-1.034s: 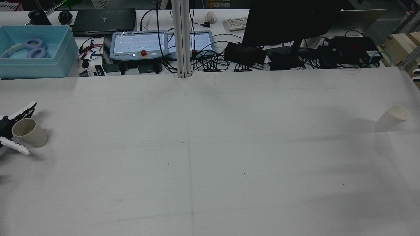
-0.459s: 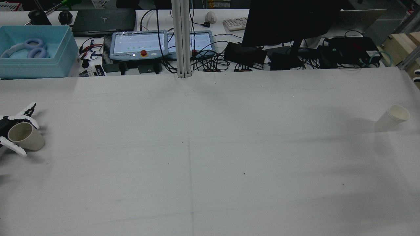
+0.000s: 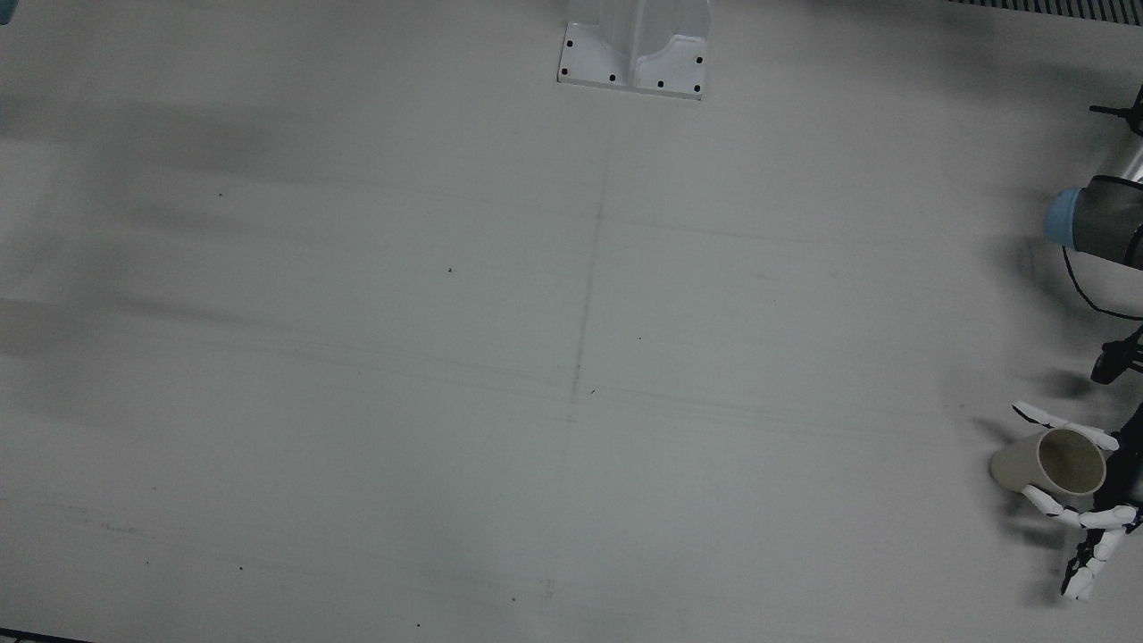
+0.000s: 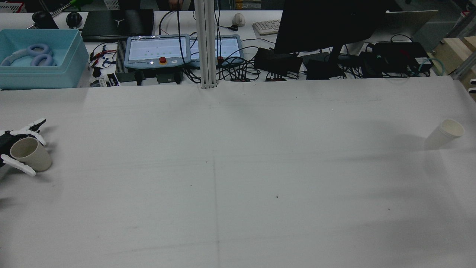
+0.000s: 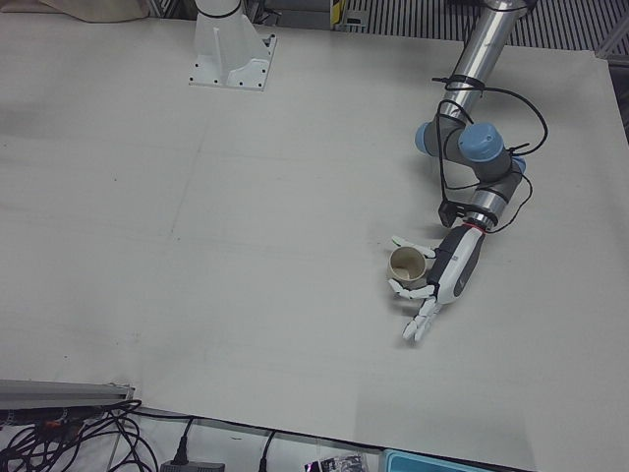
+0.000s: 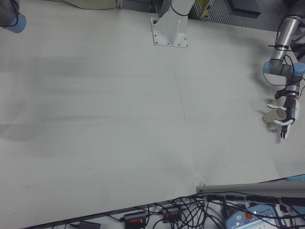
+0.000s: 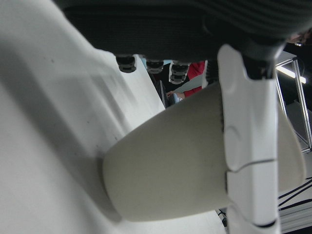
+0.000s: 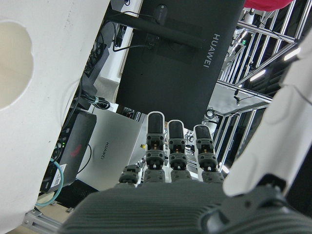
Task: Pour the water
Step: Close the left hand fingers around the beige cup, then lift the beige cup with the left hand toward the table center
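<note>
A beige paper cup (image 4: 31, 154) stands upright at the table's far left, its base on the cloth. My left hand (image 4: 9, 147) wraps it, with a finger on each side of its wall and the other fingers stretched out. The cup (image 3: 1045, 460) and left hand (image 3: 1103, 505) also show in the front view, and in the left-front view as cup (image 5: 406, 265) and hand (image 5: 444, 280). In the left hand view a finger (image 7: 246, 146) lies across the cup (image 7: 165, 165). A white cup (image 4: 445, 133) stands alone at the far right. My right hand (image 8: 170, 195) is open, only its fingertips (image 4: 472, 85) showing at the rear view's right edge.
The white cloth table (image 4: 238, 178) spreads between the two cups. A post base (image 3: 636, 54) stands at the middle of the robot's side. Beyond the far edge are a blue bin (image 4: 41, 59), pendants (image 4: 156, 50) and a monitor (image 4: 327, 26).
My left hand's fingers have closed in around the beige cup. The cup has shifted slightly left. The white cup has not moved.
</note>
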